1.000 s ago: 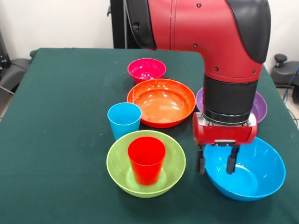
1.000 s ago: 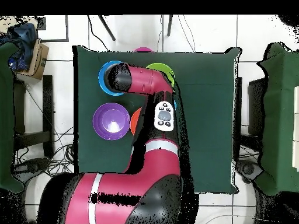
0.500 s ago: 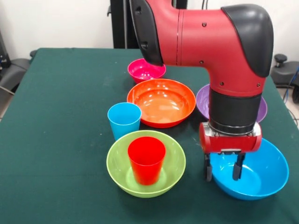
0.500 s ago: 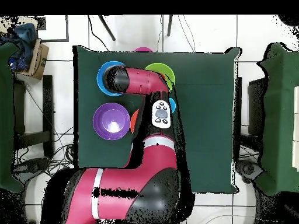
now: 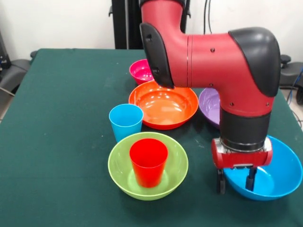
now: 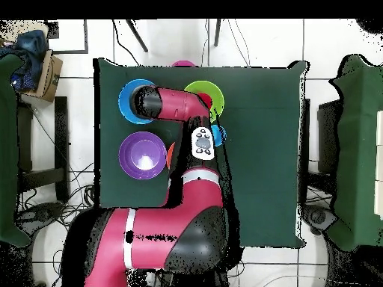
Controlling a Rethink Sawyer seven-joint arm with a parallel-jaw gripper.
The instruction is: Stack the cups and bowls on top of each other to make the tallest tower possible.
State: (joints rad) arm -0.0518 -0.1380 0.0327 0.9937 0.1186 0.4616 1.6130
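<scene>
Front view shows the claw (image 5: 235, 180) hanging low at the near-left rim of the blue bowl (image 5: 274, 177), its two dark fingers spread, one outside the rim over the green cloth and one inside the bowl; they straddle the wall, though whether they touch it cannot be told. The thick red and black arm (image 5: 222, 66) comes down from above and stands in front of the purple bowl (image 5: 210, 105), hiding most of it, and covers part of the small hot pink bowl (image 5: 141, 71) at the far side. The orange bowl (image 5: 163, 104) sits between those two, wide and shallow with a glossy inside. Just beside its near-left edge stands the light blue cup (image 5: 126, 121), upright on the bench (image 5: 61, 118). The lime green bowl (image 5: 147, 166) lies nearest the camera, and the red cup (image 5: 148, 161) stands upright inside it, a smooth tapered tumbler. All the ware is shiny plastic with round rims; the bench is covered in matte dark green cloth. Overhead, the arm (image 6: 179, 105) crosses the middle of the bench and blocks the orange bowl almost wholly, while the blue bowl (image 6: 126, 101), purple bowl (image 6: 142, 155) and a part of the green bowl (image 6: 206, 91) show around it.
</scene>
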